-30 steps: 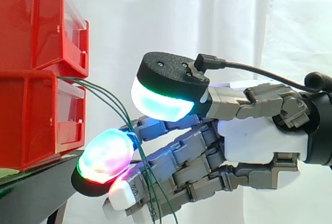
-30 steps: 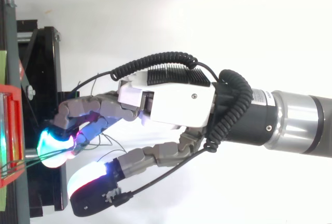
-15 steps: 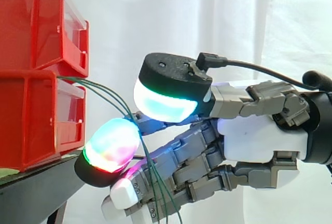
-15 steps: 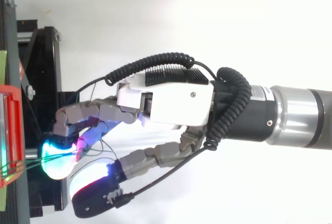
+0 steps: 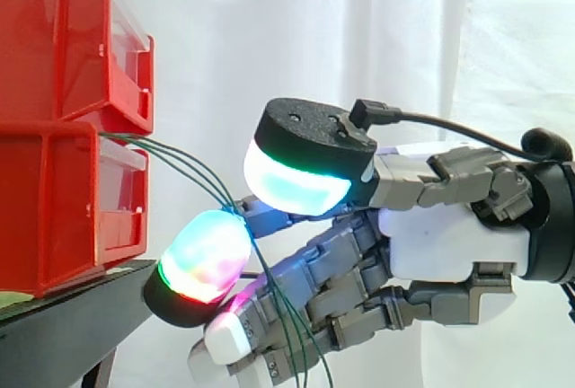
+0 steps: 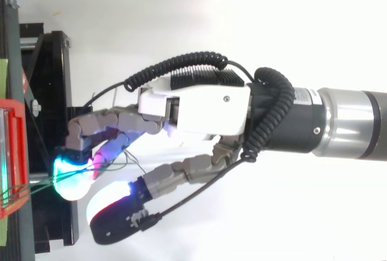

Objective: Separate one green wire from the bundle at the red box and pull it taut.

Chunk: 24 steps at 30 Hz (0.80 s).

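Observation:
Three thin green wires [image 5: 216, 186] come out between the two stacked red bins [image 5: 54, 199] and slant down to the right. They bend sharply over a curled finger of my hand [image 5: 449, 244], then drop along the lower fingers [image 5: 296, 352]. The thumb pad [image 5: 301, 172] glows white and green just above the bend. A multicoloured fingertip pad [image 5: 202, 258] sits below it, with the wires passing between the two. In the top view the wires [image 6: 30, 185] run from the red box [image 6: 13, 152] to the glowing fingertip [image 6: 69, 176] of the hand [image 6: 199, 107].
The bins stand on a black stand [image 5: 72, 316] at the left, seen from above as a black frame [image 6: 54, 92]. A white curtain [image 5: 359, 38] hangs behind. The arm [image 6: 338, 122] comes in from the right.
The hand has drifted slightly right, away from the bins, with its lower glowing fingertip rising a little. The wires stay bent over the finger and follow it.

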Each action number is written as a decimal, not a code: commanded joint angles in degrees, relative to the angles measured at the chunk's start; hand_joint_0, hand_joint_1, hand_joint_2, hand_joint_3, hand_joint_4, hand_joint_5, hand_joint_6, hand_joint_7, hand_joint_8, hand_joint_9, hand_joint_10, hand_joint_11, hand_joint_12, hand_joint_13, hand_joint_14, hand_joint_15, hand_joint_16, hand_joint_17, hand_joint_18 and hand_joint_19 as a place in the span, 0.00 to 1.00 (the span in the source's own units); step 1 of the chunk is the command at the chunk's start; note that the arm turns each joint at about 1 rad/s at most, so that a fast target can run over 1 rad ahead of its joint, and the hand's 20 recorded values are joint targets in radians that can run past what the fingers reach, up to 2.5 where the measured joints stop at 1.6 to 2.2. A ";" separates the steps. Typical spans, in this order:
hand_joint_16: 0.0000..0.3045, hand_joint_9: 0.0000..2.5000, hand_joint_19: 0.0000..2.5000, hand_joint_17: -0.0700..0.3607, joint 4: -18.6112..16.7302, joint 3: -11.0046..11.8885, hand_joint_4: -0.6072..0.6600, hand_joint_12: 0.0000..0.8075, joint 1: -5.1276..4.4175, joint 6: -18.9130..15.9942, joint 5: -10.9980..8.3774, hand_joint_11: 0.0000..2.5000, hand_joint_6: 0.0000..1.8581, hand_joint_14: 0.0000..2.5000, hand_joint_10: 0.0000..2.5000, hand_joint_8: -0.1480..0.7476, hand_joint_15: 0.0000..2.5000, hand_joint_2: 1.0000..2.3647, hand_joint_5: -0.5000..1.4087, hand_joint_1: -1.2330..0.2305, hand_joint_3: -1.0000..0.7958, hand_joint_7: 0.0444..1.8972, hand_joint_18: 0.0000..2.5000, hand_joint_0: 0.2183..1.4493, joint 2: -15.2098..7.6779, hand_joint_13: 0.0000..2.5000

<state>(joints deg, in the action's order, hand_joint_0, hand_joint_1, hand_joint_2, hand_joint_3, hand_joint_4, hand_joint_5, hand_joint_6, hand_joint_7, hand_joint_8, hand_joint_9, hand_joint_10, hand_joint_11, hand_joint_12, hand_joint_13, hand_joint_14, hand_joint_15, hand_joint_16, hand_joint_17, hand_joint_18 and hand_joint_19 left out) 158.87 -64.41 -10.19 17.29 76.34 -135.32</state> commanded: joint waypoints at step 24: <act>0.20 0.29 0.11 0.48 -2.86 -1.77 0.66 0.49 1.57 -0.06 2.94 0.10 0.27 0.00 0.00 0.49 0.09 0.01 0.20 0.46 0.34 0.61 0.18 0.30 0.06 0.21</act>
<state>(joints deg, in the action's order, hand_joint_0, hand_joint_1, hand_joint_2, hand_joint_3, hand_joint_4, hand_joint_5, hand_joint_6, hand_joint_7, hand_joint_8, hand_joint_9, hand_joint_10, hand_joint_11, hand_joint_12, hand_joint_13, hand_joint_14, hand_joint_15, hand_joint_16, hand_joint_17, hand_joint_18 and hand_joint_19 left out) 156.19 -66.19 -8.76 17.23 78.77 -135.31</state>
